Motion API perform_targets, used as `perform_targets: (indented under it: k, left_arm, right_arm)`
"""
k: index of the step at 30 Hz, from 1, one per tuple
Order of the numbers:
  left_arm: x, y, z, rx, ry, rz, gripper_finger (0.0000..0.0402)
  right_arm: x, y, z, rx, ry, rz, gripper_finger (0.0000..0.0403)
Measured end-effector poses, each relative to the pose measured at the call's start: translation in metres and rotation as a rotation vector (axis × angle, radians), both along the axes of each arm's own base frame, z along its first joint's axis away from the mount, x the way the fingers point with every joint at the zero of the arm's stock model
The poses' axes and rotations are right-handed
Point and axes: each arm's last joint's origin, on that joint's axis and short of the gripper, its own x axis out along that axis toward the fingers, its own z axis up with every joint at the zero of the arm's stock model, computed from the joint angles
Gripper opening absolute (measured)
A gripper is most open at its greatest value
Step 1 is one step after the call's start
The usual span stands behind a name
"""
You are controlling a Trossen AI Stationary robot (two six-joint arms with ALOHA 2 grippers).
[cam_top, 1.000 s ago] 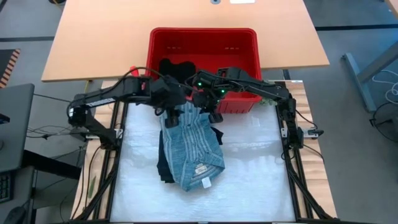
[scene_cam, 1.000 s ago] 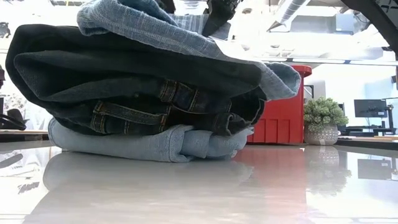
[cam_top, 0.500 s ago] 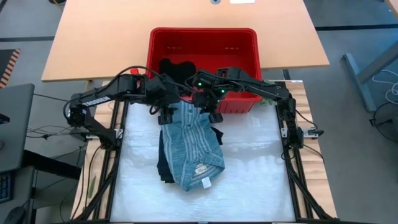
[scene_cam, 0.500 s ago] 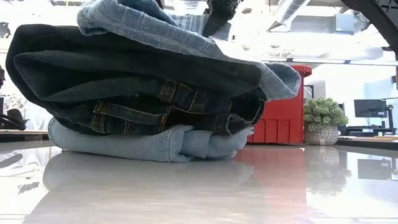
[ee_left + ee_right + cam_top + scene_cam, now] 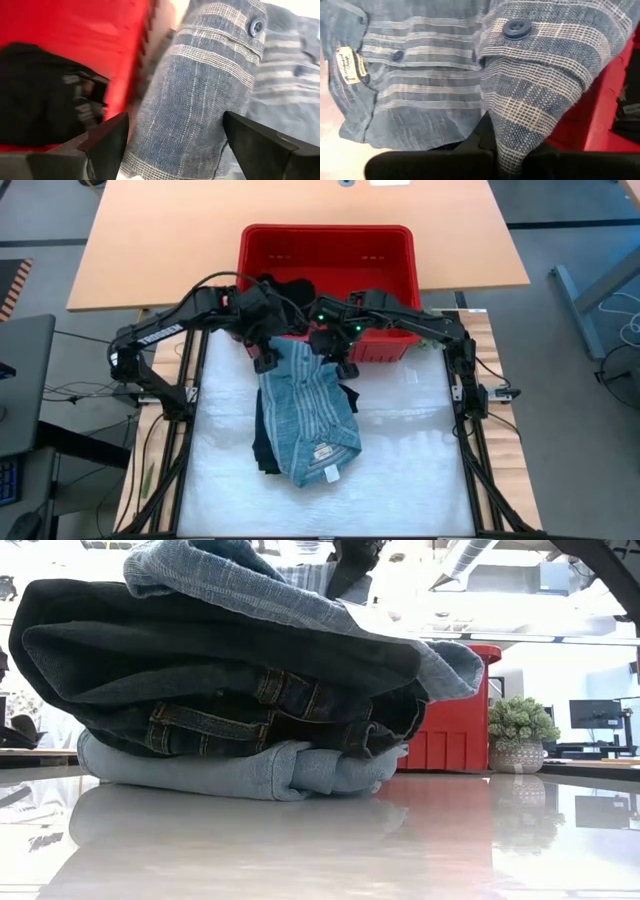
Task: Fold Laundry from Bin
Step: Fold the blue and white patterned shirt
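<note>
Right gripper (image 5: 338,363) pinches the striped shirt's (image 5: 305,415) far end in front of the bin (image 5: 395,275); left gripper (image 5: 264,360), fingers spread and empty, hangs beside it, shirt running lengthwise away from both.

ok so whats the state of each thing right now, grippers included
striped shirt: lying on top of the stack, far end pinched up
folded stack: jeans and dark garments piled on the table
bin: upright, a black garment inside
left gripper: open, holding nothing
right gripper: shut on striped shirt
</note>
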Motion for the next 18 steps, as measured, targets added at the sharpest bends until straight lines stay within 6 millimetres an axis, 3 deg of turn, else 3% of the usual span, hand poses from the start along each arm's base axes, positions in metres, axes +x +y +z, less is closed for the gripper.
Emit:
perform_targets:
  k: [5,8,11,16,18]
  left_arm:
    - [-0.001,-0.002,-0.011,-0.106,0.033,-0.034,0.031]
    - [0.0,-0.005,-0.013,-0.219,0.015,-0.076,0.0284]
    - [0.001,-0.011,-0.01,-0.296,-0.024,-0.099,0.0211]
    - [0.001,-0.023,-0.001,-0.388,-0.103,-0.11,0.0029]
    - [0.003,-0.031,0.006,-0.453,-0.169,-0.145,0.0015]
  right_arm:
    - [0.001,0.01,0.002,-0.027,0.004,0.014,0.0032]
    - [0.0,0.016,0.008,-0.069,-0.007,0.012,0.0032]
    - [-0.004,0.025,0.016,-0.08,-0.032,0.019,0.0032]
    - [-0.02,0.044,0.038,-0.055,-0.086,0.001,0.0032]
    - [-0.028,0.053,0.049,-0.031,-0.116,-0.019,0.0032]
